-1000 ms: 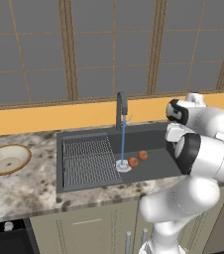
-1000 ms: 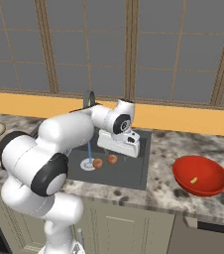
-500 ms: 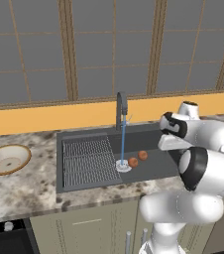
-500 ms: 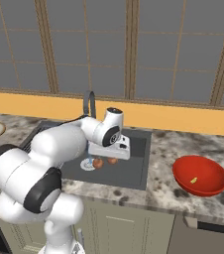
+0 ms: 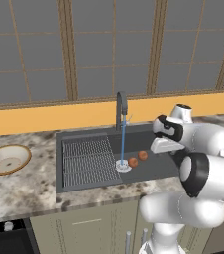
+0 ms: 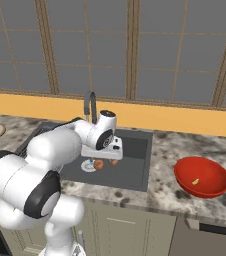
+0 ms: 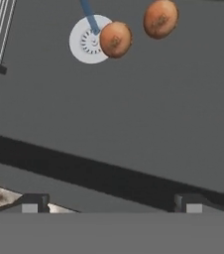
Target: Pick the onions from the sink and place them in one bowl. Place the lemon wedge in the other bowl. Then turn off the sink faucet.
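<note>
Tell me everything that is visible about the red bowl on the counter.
The red bowl is round, glossy and bright red, with a smooth rim and a fairly deep hollow. It stands upright on the speckled stone counter, to the right of the sink and apart from its edge. A tiny yellow piece, the lemon wedge, lies inside near the bottom. Nothing else is in the bowl, and nothing besides the counter touches it.

A speckled granite counter (image 5: 29, 191) runs below grey panelled windows (image 5: 114, 44), with pale cabinet doors (image 6: 130, 230) underneath.
</note>
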Available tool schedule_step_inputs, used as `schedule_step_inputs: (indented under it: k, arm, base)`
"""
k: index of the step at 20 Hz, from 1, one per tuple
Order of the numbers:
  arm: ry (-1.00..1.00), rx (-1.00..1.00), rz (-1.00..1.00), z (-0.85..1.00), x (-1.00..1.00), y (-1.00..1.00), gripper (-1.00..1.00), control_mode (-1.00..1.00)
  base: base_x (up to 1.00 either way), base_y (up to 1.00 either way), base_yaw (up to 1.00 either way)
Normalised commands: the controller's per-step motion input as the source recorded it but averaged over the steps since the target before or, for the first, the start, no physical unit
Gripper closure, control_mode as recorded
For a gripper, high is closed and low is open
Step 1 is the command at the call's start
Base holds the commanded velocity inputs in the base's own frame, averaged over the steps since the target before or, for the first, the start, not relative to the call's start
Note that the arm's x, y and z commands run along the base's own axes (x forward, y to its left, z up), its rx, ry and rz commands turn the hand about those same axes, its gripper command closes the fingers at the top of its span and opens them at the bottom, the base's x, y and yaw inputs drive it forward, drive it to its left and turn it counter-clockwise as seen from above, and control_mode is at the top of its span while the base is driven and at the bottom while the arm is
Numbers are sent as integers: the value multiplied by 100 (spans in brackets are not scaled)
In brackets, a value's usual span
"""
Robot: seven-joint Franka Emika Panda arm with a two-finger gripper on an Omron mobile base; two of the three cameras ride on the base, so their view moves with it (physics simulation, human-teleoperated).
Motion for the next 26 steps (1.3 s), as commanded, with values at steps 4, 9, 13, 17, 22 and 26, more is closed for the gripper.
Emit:
schedule_step_inputs:
  k: [4,9,13,17,22,26]
  arm:
    - [-1,0,1,-13,12,33,-100,-100]
    - [-6,0,0,-27,16,10,-100,-100]
    - [-3,0,0,-20,30,1,-100,-100]
    - [-3,0,-1,-5,33,4,-100,-100]
    - [-4,0,-3,-13,22,0,-100,-100]
    - [-7,0,-3,-26,18,0,-100,-100]
  base:
    - [0,0,0]
    - [0,0,0]
    - [0,0,0]
    - [0,0,0]
    - [0,0,0]
    - [0,0,0]
